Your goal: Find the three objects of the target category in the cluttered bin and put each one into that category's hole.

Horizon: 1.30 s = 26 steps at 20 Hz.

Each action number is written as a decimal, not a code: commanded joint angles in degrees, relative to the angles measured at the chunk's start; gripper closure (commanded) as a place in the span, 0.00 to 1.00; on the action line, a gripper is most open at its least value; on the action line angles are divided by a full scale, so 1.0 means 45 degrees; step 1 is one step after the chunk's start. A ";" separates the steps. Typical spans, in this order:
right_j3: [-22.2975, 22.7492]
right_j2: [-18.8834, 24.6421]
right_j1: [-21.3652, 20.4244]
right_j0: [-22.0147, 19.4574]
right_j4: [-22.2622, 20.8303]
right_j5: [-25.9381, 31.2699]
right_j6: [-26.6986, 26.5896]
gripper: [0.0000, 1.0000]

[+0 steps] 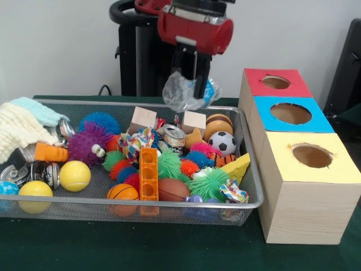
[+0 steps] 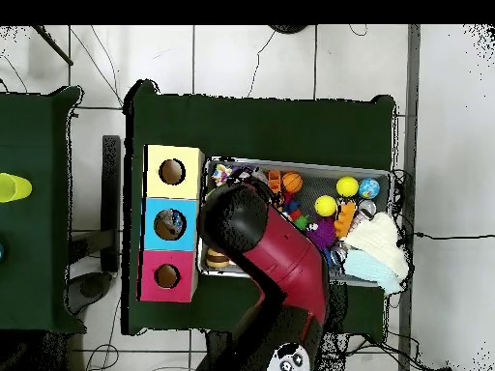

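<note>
My gripper (image 1: 194, 84) is closed on a crumpled clear plastic bottle (image 1: 183, 93), held up over the wire bin's (image 1: 251, 169) far edge. The bottle hides my fingertips, and something blue on it is hard to identify. From overhead, my arm (image 2: 280, 261) covers both.

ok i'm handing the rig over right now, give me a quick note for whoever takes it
Tool: shut on a crumpled plastic bottle, held up above the far edge of the wire bin.
Boxes: three beside the bin, each with a round hole on top: red box, blue box, yellow box.
Done: the bottle is lifted clear of the clutter. Whether anything is already in a box cannot be seen.
Left: carry the bottle to its hole and release it, then search the bin, still full of balls, cans and toys, for any others of the kind.
</note>
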 commanded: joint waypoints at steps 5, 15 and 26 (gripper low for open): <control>0.0774 -0.0491 -0.0341 0.1186 -0.0087 0.1994 0.4944 1.00; 0.1069 -0.0257 -0.0074 0.1734 0.0166 0.1004 0.5949 1.00; 0.1407 0.0115 0.0262 0.2232 0.0263 -0.0113 0.7098 1.00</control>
